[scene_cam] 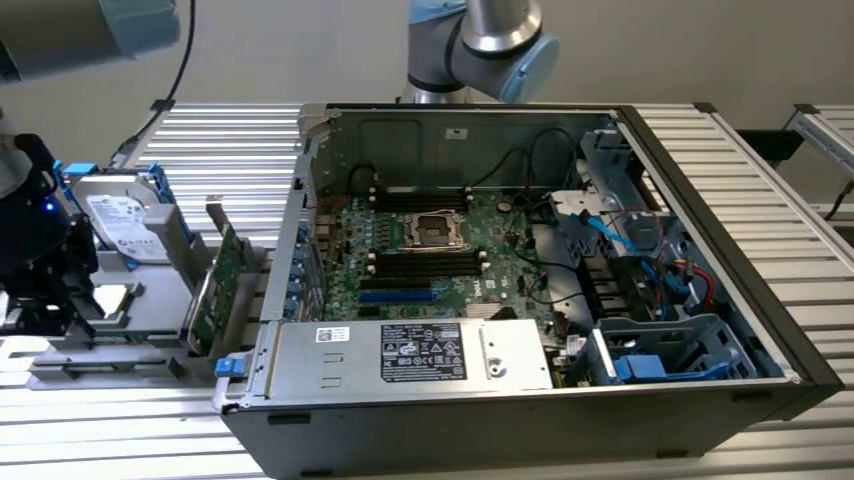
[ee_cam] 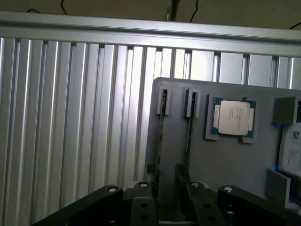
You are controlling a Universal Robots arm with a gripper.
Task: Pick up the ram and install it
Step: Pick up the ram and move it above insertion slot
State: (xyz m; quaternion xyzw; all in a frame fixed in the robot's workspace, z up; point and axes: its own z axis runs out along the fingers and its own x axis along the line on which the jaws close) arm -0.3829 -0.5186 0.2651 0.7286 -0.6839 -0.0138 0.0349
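Two ram sticks stand edge-on in slots of a grey holder plate: one ram stick and a second ram stick beside it. My gripper hangs just above the near end of the first stick, open. Its dark fingers stand apart, with grey plate showing in the gap. In the exterior view the gripper sits over the holder at the exterior view's left. The motherboard lies in the open computer case, its dark memory slots beside the processor socket.
On the holder lie a processor chip and a silver hard drive. A wider green expansion card stands upright between holder and case. Ribbed aluminium table surrounds the plate. Cables and a blue drive cage fill the case's right side.
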